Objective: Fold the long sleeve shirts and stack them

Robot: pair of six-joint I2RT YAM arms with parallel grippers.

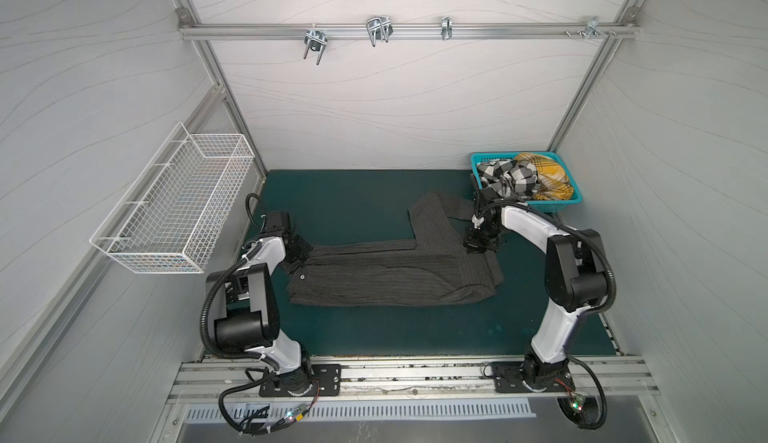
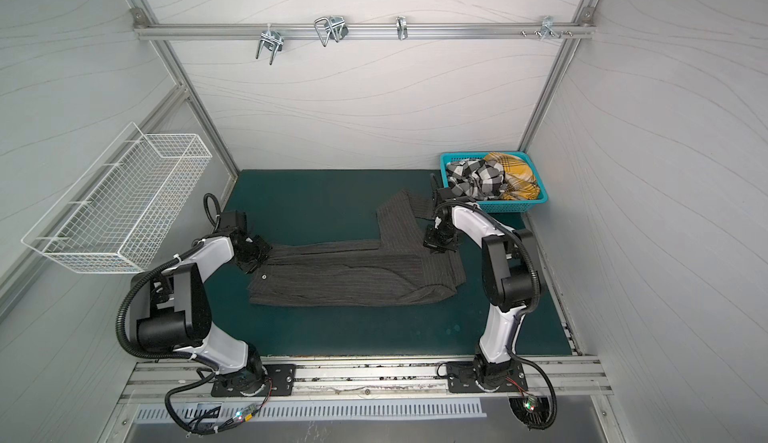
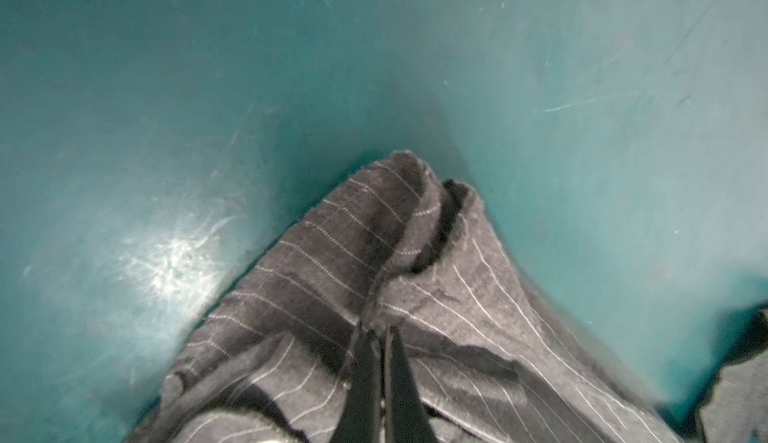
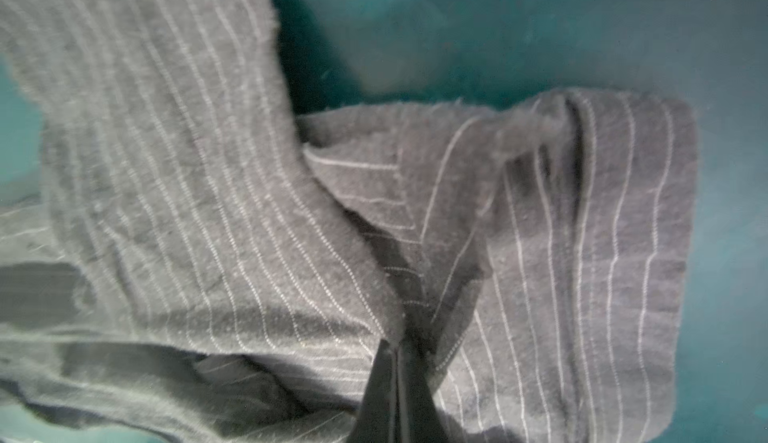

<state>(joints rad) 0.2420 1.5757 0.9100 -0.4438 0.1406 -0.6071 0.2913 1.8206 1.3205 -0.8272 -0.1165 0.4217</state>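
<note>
The dark charcoal pinstriped shirt [image 1: 395, 274] [image 2: 353, 274] lies stretched across the green mat, with one sleeve [image 1: 432, 216] angled toward the back. My left gripper [image 1: 297, 260] [image 3: 380, 331] is shut on the shirt's left end, and the cloth [image 3: 332, 254] bunches up to the fingertips. At the right end, near the sleeve's root, my right gripper [image 1: 478, 247] [image 4: 395, 343] is shut on a fold of the same shirt [image 4: 208, 212]. The black-and-white check shirt [image 1: 509, 179] [image 2: 473, 177] and the mustard plaid shirt [image 1: 548, 175] [image 2: 517, 173] lie crumpled in the basket.
The teal lattice basket [image 1: 557, 203] [image 2: 515, 206] stands at the mat's back right corner, just behind the right arm. A white wire basket [image 1: 174, 204] hangs on the left wall. Metal hooks [image 1: 316, 44] hang on the back rail. Bare mat [image 1: 353, 196] shows behind the shirt.
</note>
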